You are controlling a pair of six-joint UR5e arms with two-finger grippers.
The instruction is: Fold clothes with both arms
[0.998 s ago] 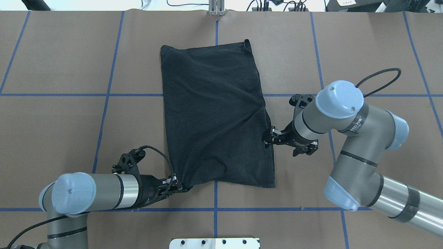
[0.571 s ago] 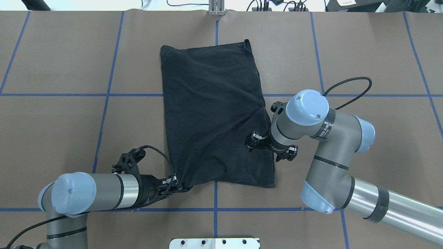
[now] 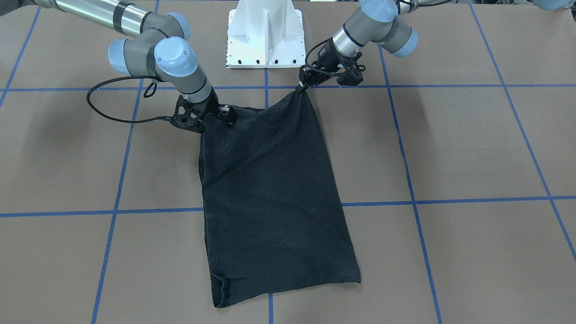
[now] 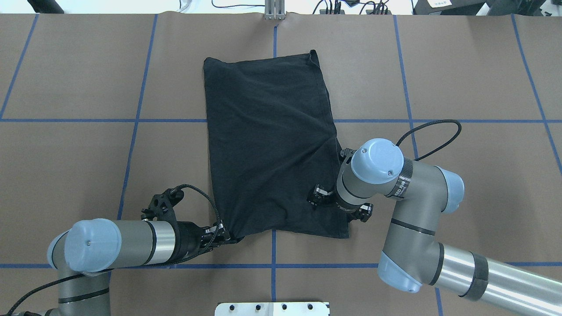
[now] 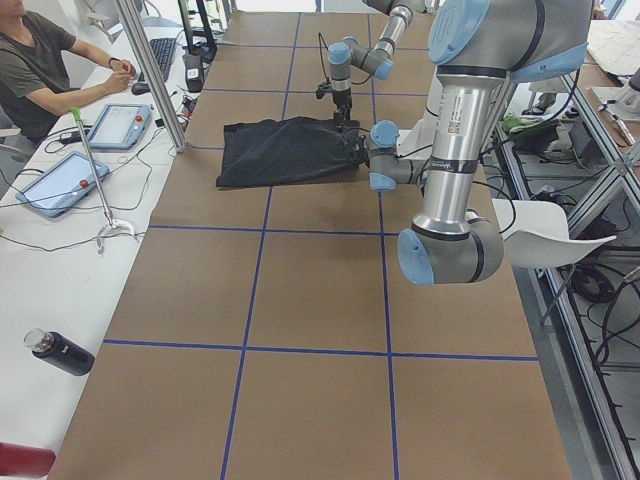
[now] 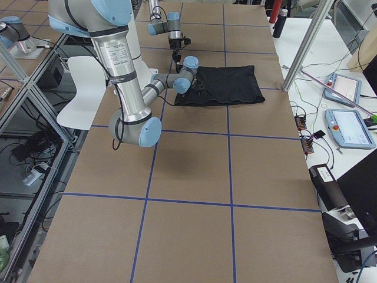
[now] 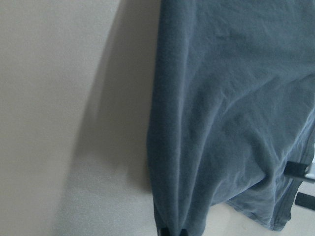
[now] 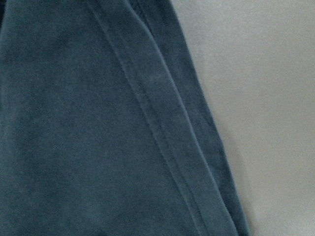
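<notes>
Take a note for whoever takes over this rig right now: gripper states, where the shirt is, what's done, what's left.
The left gripper is shut on the near left corner of the black T-shirt, pulling it to a point.
The right gripper is over the shirt's near right corner; it is open.
The shirt lies on the brown paper-covered table as a long rectangle, logo hidden.
Done: sides appear folded in.
Left: secure the right corner, then probably fold the near end over the far end.
</notes>
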